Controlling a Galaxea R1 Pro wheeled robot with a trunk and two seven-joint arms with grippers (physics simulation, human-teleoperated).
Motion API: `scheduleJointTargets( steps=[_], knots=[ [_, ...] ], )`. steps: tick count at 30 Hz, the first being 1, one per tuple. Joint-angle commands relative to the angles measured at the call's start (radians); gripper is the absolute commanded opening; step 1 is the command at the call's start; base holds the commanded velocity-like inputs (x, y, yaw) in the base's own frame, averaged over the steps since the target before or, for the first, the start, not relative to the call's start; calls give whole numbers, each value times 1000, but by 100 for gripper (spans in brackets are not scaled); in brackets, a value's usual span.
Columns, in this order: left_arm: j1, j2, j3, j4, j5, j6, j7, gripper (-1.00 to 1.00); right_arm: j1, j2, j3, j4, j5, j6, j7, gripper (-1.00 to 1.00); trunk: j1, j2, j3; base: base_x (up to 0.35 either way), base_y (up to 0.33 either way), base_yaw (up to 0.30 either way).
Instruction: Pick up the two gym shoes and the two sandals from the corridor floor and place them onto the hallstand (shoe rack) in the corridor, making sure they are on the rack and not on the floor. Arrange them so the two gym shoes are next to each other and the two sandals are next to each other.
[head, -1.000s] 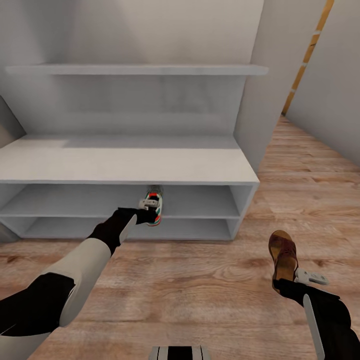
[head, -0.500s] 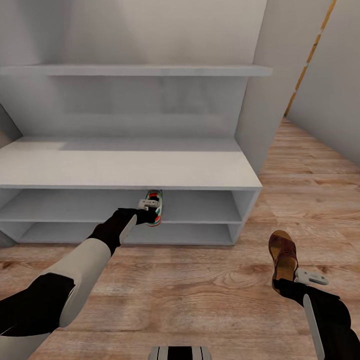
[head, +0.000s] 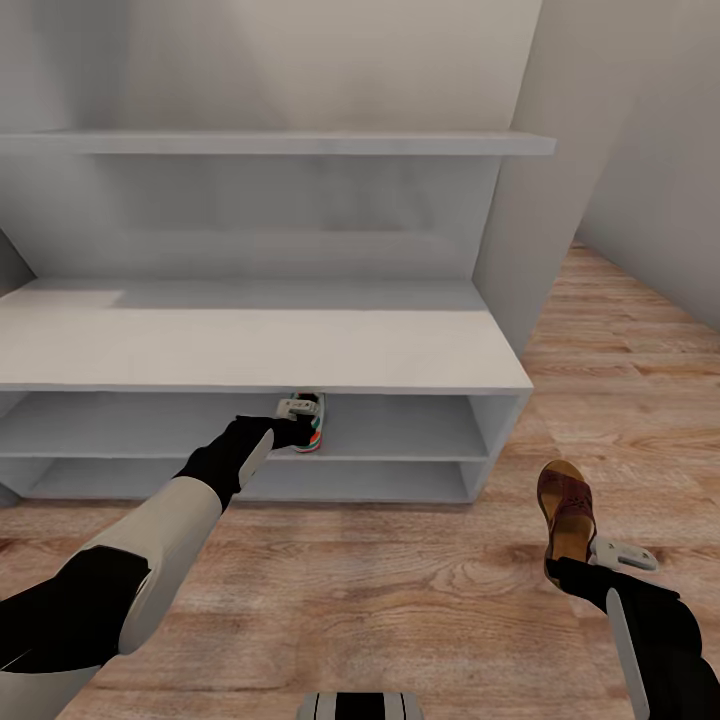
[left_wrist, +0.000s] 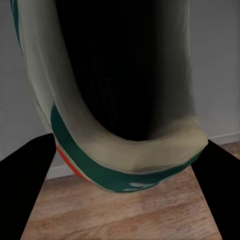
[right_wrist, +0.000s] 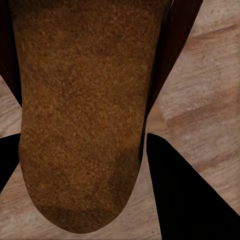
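My left gripper (head: 298, 424) is shut on the heel of a white gym shoe (head: 309, 420) with green and red trim, held at the front of the upper open shelf of the light grey hallstand (head: 260, 345). The left wrist view looks into the shoe's dark opening and its green-striped heel (left_wrist: 125, 160). My right gripper (head: 585, 560) is shut on the heel of a brown sandal (head: 566, 505), toe pointing away, over the wood floor (head: 400, 580) right of the rack. Its tan footbed (right_wrist: 80, 115) shows close up in the right wrist view. The other shoe and sandal are out of view.
A long grey wall shelf (head: 280, 142) hangs above the bench top. A grey wall panel (head: 530, 250) rises at the rack's right end. Wood flooring runs on to the right along a white wall (head: 660, 150).
The whole view has shifted slightly, so the camera moved; the rack now looks nearer. The gym shoe sits a little further under the bench top. The sandal and right gripper hold the same place.
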Motion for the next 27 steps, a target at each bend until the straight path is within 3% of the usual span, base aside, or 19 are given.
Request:
scheduleJointTargets(
  steps=[1,27],
  knots=[
    [0,1,-4,-1,10,5,3,-100,-1,0,0,-1,1,5,-2,-100,0,0,-1,29,0,0],
    [22,1,-4,-1,10,1,2,-100,-1,-1,0,-1,1,5,-2,-100,0,0,-1,2,0,0]
  ],
)
